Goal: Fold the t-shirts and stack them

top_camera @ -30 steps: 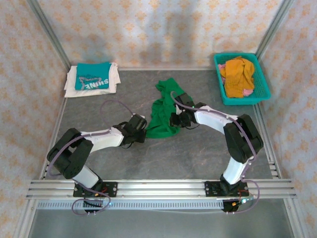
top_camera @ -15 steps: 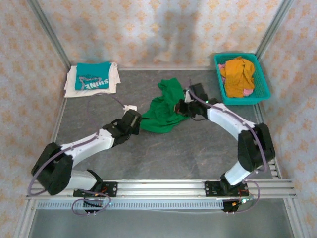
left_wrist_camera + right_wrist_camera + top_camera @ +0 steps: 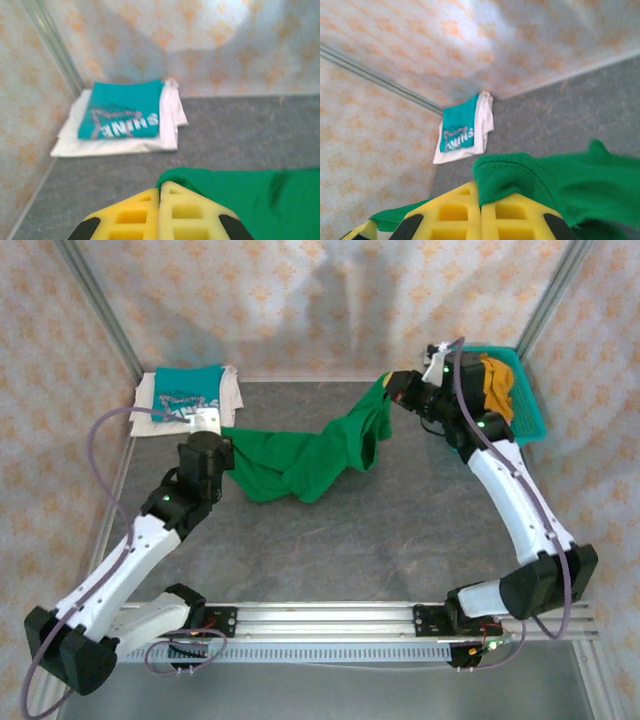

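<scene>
Green t-shirt (image 3: 300, 455) held spread between left gripper (image 3: 160, 189) and right gripper (image 3: 481, 202), middle sagging toward counter (image 3: 400, 550). Both clamped on opposite cloth edges, right one beside basket (image 3: 500, 444). Teal t-shirt (image 3: 188, 395) stacked on white t-shirt (image 3: 148, 420), far-left corner. Step judged: spreading before fold. Tension to be kept even, both edges lowered together, bunched middle pulled flat before any release.

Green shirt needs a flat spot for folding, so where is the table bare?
Widest bare patch: the table between the stretched green shirt and the front rail. A smaller strip lies along the back wall, between the teal shirt stack and the right gripper. Crowded: both back corners, stack left, basket right.
</scene>
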`<state>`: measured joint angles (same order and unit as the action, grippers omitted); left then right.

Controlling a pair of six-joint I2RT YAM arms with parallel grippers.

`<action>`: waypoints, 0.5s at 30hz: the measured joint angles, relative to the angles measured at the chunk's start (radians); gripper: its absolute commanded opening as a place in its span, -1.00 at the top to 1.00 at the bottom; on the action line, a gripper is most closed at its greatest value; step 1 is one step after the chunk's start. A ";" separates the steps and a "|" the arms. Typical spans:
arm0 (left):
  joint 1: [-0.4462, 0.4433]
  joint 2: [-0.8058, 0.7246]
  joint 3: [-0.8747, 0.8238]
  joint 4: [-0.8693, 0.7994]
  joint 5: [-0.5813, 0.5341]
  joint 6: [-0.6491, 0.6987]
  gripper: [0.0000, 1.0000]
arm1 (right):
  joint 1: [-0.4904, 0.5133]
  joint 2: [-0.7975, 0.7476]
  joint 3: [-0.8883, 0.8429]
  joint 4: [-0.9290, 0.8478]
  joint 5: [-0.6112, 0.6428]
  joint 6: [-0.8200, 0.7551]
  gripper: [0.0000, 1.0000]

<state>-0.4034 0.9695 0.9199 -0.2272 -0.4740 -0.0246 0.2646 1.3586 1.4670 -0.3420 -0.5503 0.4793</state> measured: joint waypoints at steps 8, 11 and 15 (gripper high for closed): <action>0.005 -0.167 0.124 -0.030 -0.033 0.034 1.00 | -0.004 -0.204 0.102 -0.090 0.125 -0.100 1.00; 0.005 -0.210 0.174 -0.056 -0.031 0.034 1.00 | -0.004 -0.284 0.102 -0.113 0.161 -0.130 1.00; 0.005 -0.259 0.211 -0.082 -0.032 0.035 1.00 | -0.004 -0.368 0.102 -0.130 0.193 -0.166 1.00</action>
<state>-0.3985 0.7101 1.1305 -0.3096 -0.5056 0.0101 0.2607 0.9905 1.5688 -0.4725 -0.3569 0.3134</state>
